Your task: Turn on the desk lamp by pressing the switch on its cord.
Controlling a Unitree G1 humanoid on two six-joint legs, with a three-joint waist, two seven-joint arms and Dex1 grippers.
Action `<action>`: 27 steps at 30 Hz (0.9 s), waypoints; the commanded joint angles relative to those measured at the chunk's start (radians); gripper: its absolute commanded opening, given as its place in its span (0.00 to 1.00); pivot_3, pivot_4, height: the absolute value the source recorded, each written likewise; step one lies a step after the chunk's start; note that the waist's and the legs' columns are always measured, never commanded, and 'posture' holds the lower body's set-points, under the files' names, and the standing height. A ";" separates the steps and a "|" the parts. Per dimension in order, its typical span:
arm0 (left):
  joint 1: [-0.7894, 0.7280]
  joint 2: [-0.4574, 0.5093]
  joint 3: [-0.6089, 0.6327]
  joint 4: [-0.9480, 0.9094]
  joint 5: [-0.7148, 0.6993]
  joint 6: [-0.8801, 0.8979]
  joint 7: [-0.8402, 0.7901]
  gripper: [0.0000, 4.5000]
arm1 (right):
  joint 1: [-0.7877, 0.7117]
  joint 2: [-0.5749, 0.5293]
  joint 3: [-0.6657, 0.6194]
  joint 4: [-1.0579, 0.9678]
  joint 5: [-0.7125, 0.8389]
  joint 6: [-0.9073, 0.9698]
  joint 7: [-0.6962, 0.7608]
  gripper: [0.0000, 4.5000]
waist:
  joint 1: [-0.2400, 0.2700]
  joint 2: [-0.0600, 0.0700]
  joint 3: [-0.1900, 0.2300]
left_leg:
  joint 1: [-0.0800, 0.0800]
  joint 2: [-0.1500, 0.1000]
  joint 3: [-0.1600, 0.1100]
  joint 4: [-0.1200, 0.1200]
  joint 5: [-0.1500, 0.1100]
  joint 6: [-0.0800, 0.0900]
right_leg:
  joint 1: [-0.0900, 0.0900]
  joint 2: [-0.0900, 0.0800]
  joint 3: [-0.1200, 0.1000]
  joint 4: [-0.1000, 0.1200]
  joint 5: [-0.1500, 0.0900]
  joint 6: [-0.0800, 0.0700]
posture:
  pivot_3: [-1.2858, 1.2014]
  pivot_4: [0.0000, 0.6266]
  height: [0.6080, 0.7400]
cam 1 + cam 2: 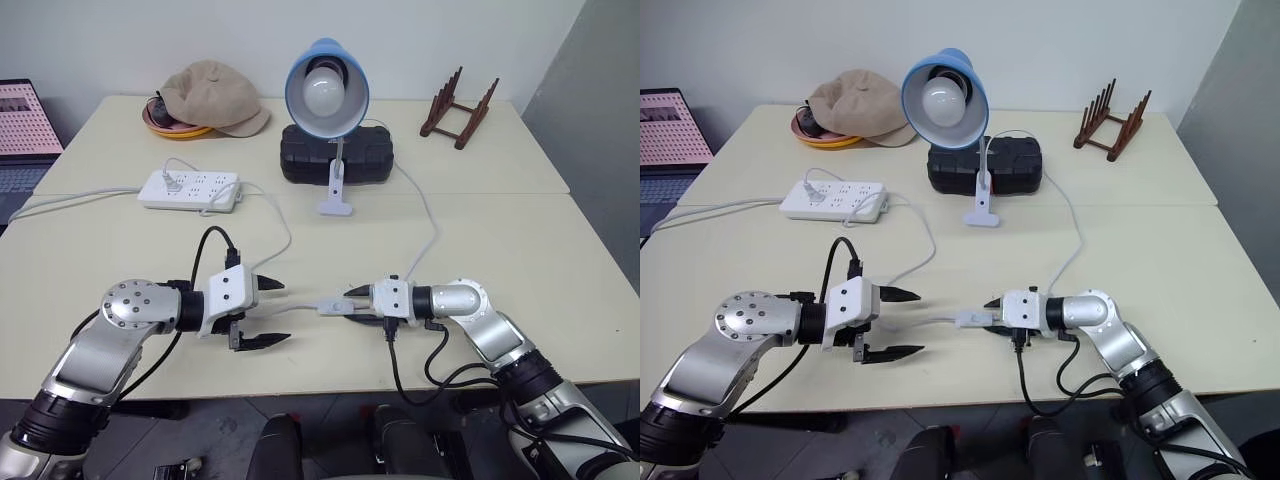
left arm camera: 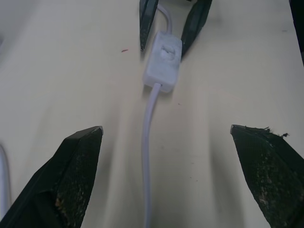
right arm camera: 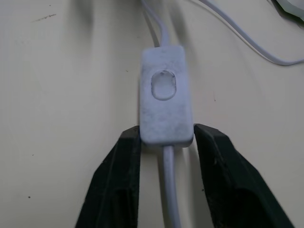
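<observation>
Cream table, switch lying near its front edge on the cord. Right gripper pinches the switch's sides; left gripper gapes wide just beside it. Orange bowl sits under a cap.

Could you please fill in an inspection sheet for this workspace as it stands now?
Surface: cream table, two tops joined.
Job's things: desk lamp unlit, clipped upright; switch lying on the table, on its cord.
Clutter: cap over a bowl, black case, wooden rack.
Grippers: right gripper shut on the switch's sides; left gripper open, short of the switch.
Cables: power strip with its cable.
Surroundings: laptop beyond the table, white wall.
</observation>
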State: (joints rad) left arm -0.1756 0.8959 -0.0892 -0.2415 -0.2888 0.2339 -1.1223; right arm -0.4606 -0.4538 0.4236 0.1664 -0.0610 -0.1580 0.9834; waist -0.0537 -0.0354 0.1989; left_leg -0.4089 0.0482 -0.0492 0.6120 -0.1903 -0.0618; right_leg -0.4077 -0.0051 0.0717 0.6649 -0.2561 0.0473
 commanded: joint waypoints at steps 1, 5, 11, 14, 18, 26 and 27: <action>0.000 -0.003 0.036 -0.036 -0.012 -0.003 0.009 1.00 | -0.024 0.001 -0.016 -0.005 0.001 -0.038 0.003 0.23 | 0.000 0.000 0.000 | 0.000 0.000 0.000 0.000 0.000 0.000 | 0.000 0.000 0.000 0.000 0.000 0.000 | 0.52 0.24 1.00; 0.003 -0.006 0.042 -0.037 -0.024 0.016 0.014 1.00 | -0.037 -0.002 -0.027 -0.005 0.015 -0.042 0.012 0.23 | 0.000 0.000 0.000 | 0.000 0.000 0.000 0.000 0.000 0.000 | 0.000 0.000 0.000 0.000 0.000 0.000 | 0.52 0.24 1.00; -0.028 -0.110 0.248 -0.154 -0.508 0.563 0.239 1.00 | -0.084 0.033 -0.108 -0.046 0.094 0.101 -0.025 0.23 | -0.001 0.000 0.000 | 0.000 0.000 -0.001 0.000 0.000 0.000 | 0.000 0.000 0.000 0.001 0.001 0.002 | 0.52 0.24 1.00; -0.017 -0.239 0.329 -0.210 -0.790 0.703 0.489 1.00 | -0.137 0.087 -0.167 -0.048 0.125 0.214 -0.102 0.23 | -0.001 0.000 0.000 | 0.000 0.000 -0.002 0.000 0.000 0.000 | 0.000 0.000 -0.001 0.001 0.002 0.003 | 0.52 0.24 1.00; -0.015 -0.391 0.355 -0.223 -0.963 0.742 0.736 1.00 | -0.164 0.111 -0.198 -0.062 0.124 0.276 -0.150 0.23 | 0.003 -0.001 0.000 | 0.000 0.000 -0.003 0.002 0.000 0.000 | 0.002 0.000 -0.001 0.001 0.003 0.004 | 0.52 0.24 1.00; -0.032 -0.525 0.316 -0.143 -0.948 0.706 0.836 1.00 | -0.154 0.100 -0.214 -0.130 0.181 0.305 -0.120 0.23 | 0.006 -0.001 -0.001 | 0.000 -0.001 -0.003 0.002 0.000 0.000 | 0.002 0.000 -0.001 0.002 0.003 0.003 | 0.52 0.24 1.00; -0.044 -0.540 0.310 -0.125 -0.927 0.691 0.836 1.00 | -0.144 0.094 -0.210 -0.151 0.197 0.308 -0.097 0.23 | 0.006 -0.001 -0.001 | 0.000 -0.001 -0.003 0.002 0.000 0.000 | 0.002 0.000 -0.001 0.002 0.003 0.003 | 0.52 0.24 1.00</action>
State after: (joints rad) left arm -0.1921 0.3759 0.2292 -0.3808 -1.2224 0.9576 -0.2859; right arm -0.6081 -0.3497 0.2370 0.0948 0.0898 0.1496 0.8526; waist -0.0477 -0.0365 0.1982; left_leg -0.4085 0.0474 -0.0524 0.6142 -0.1902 -0.0620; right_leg -0.4058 -0.0047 0.0708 0.6666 -0.2530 0.0504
